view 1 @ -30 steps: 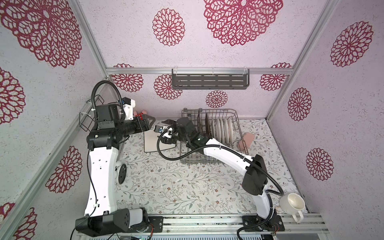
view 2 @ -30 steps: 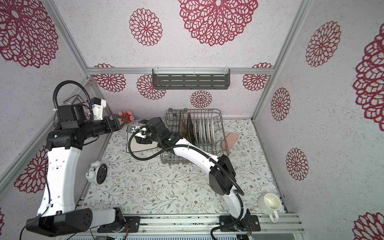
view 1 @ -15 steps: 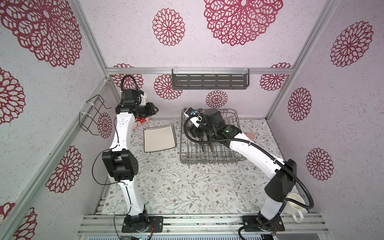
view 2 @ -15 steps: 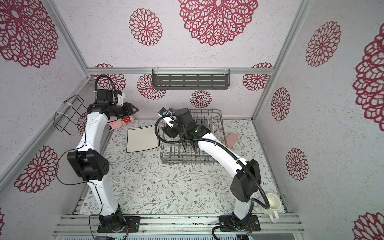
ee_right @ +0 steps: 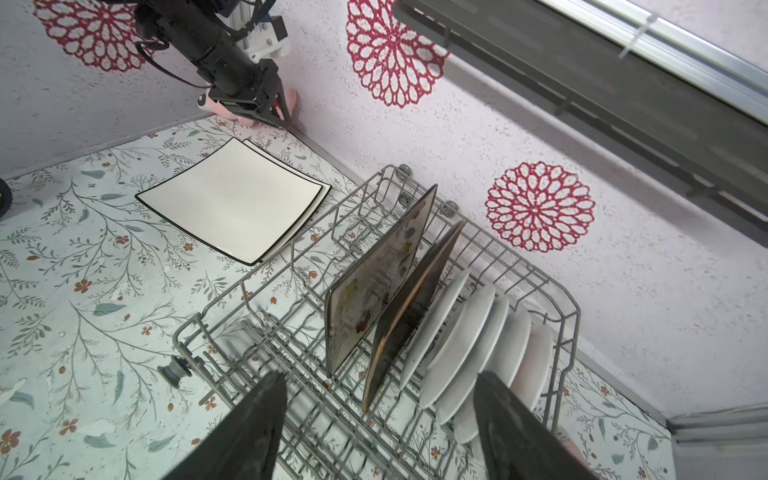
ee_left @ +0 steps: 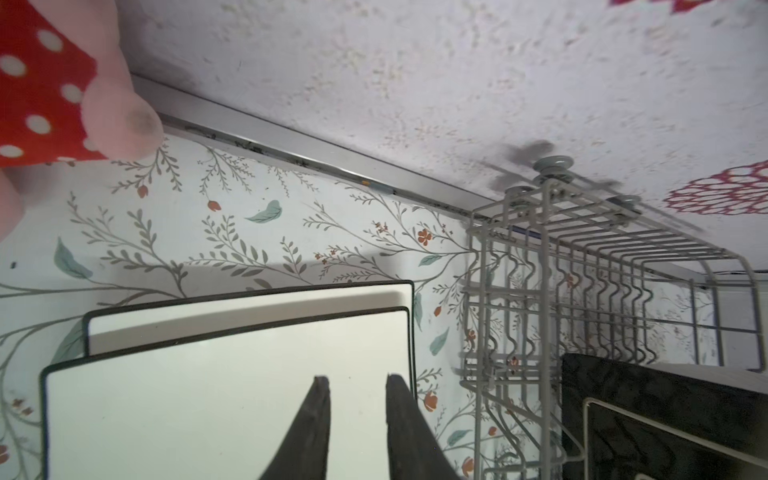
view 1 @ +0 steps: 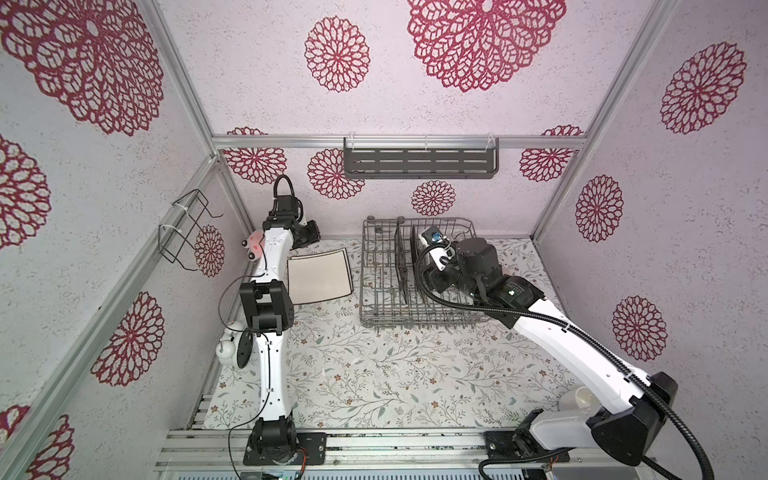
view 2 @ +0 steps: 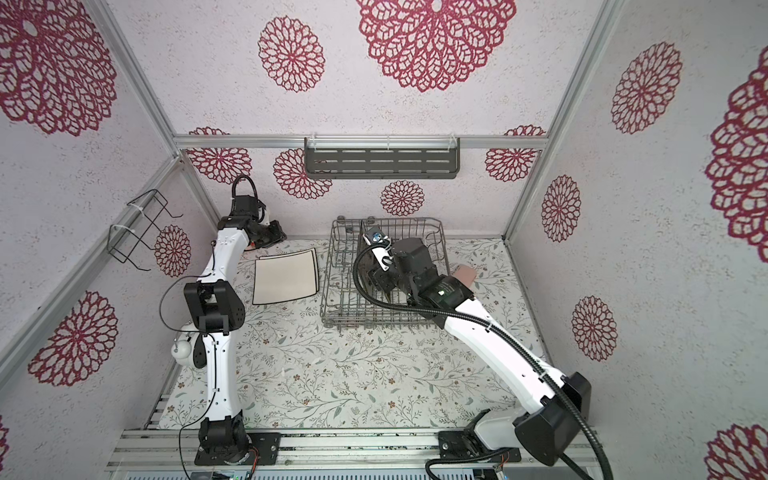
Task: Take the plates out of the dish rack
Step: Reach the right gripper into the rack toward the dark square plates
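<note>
The grey wire dish rack (view 1: pixel 365 291) (view 2: pixel 328 286) stands at the back of the table. In it stand two dark brown square plates (ee_right: pixel 374 282) (view 1: pixel 401 266) and a row of several small round white plates (ee_right: pixel 478 332). Two white square plates with dark rims (view 1: pixel 320 276) (view 2: pixel 284 276) (ee_left: pixel 228 395) (ee_right: pixel 232 199) lie stacked on the table left of the rack. My left gripper (ee_left: pixel 357 378) (view 1: pixel 311 237) hangs by the back wall above those plates, open only narrowly, with nothing between its fingers. My right gripper (ee_right: pixel 378 382) (view 2: pixel 376 282) hovers over the rack, wide open and empty, above the brown plates.
A pink plush toy in red polka dots (ee_left: pixel 62 83) (view 1: pixel 253 245) sits in the back left corner. A white mug (view 1: pixel 579 399) stands at the front right behind the right arm. A dark slotted shelf (view 1: pixel 419 162) and a black wire holder (view 1: pixel 183 232) hang on the walls.
My left gripper has come down from high on the left toward the back wall and the white plates and its jaws have narrowed. My right gripper has moved rightward from beside the plates to above the rack.
</note>
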Robot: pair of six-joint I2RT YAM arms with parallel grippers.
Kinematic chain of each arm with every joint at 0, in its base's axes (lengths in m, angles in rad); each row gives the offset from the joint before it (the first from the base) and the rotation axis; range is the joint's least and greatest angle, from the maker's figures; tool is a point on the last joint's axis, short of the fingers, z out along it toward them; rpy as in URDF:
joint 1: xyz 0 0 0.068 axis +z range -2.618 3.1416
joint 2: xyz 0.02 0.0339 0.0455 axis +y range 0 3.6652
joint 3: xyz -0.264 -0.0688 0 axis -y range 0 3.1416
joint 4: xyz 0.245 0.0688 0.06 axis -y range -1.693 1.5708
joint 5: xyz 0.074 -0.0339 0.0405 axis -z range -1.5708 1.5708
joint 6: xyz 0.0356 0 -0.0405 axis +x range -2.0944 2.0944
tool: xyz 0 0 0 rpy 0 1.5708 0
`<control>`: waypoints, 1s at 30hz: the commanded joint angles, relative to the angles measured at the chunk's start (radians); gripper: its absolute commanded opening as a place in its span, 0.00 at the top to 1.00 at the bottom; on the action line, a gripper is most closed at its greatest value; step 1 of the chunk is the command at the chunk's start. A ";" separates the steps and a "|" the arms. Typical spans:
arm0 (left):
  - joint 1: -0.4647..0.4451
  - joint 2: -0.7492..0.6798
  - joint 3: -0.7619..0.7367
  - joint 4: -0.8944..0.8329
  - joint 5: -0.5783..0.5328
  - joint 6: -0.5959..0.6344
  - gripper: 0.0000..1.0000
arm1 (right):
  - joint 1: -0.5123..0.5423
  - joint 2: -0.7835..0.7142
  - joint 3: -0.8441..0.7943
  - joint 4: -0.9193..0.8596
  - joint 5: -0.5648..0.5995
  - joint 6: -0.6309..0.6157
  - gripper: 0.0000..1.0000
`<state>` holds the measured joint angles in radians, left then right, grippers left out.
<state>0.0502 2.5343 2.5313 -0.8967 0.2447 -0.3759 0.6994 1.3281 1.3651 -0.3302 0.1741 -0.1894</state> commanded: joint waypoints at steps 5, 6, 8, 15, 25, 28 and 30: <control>-0.012 0.065 0.103 -0.007 -0.114 -0.014 0.75 | -0.013 -0.066 -0.076 0.043 0.047 0.062 0.25; -0.012 0.071 0.104 -0.008 -0.119 -0.014 0.76 | -0.015 -0.067 -0.082 0.045 0.049 0.063 0.25; -0.010 0.082 0.111 -0.012 -0.135 -0.014 0.76 | -0.018 -0.069 -0.092 0.050 0.049 0.069 0.25; 0.003 0.114 0.129 -0.054 -0.162 0.002 0.76 | -0.021 -0.059 -0.115 0.067 0.035 0.089 0.25; 0.054 0.135 0.132 -0.070 -0.167 0.021 0.79 | -0.023 -0.040 -0.138 0.086 0.021 0.108 0.25; 0.061 0.144 0.133 -0.075 -0.178 0.031 0.79 | -0.023 -0.029 -0.140 0.094 0.015 0.109 0.25; 0.066 0.151 0.132 -0.069 -0.182 0.032 0.79 | -0.023 -0.017 -0.139 0.094 0.011 0.108 0.24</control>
<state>0.1081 2.6640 2.6419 -0.9634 0.0807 -0.3630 0.6830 1.3045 1.2186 -0.2684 0.1921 -0.1051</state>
